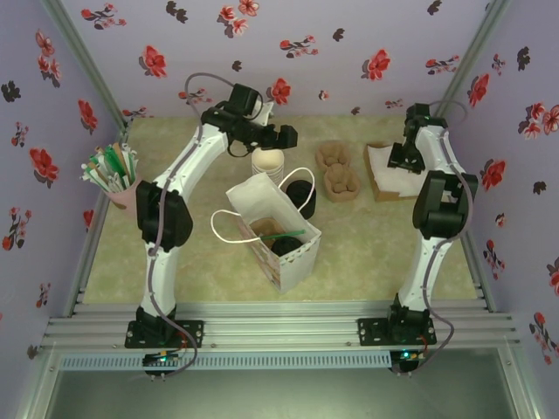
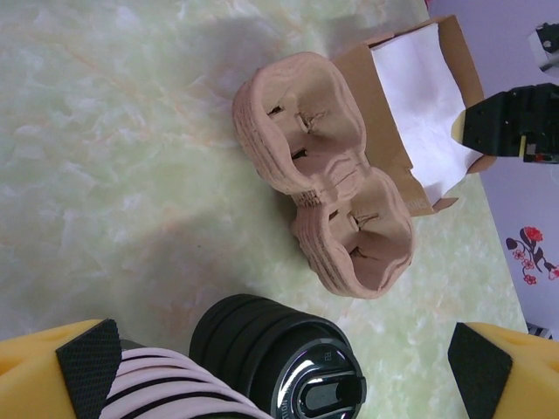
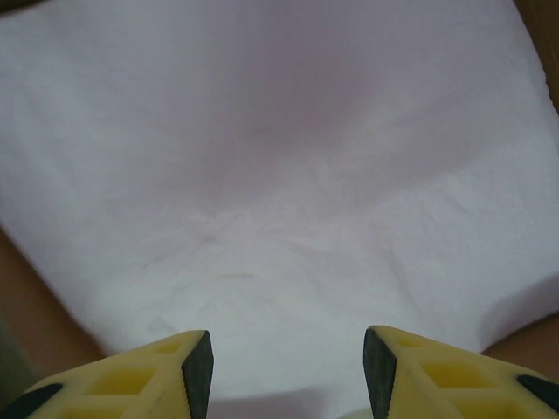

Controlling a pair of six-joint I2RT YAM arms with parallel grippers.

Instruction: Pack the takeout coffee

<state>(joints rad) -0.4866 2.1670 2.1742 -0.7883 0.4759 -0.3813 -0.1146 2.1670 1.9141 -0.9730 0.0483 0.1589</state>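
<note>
The takeout coffee (image 1: pixel 285 246) appears to sit already inside the open paper bag (image 1: pixel 253 196) in the middle of the tabletop (image 1: pixel 393 249): a dark round shape shows deep between the bag's walls, beside a green stick. That shape is small, so this reading is a judgement.

The left claw (image 2: pixel 284 371) hangs with its fingers spread wide and empty, above the squat lid stack (image 1: pixel 303 194) and near the moulded cup carriers (image 2: pixel 323 166). The right claw (image 3: pixel 288 371) stands over the white napkins (image 3: pixel 279 175), well apart from the bag. Its fingers have a clear gap between them, and whether they touch the paper cannot be told.

The cup likely has thin paper walls that dent under a hard squeeze, and a smooth plastic lid that could slip or pop off. If it needs moving, the best hold is probably the side wall just under the lid rim, with the cup kept upright. The bag's soft walls would allow only a reach from above.
</note>
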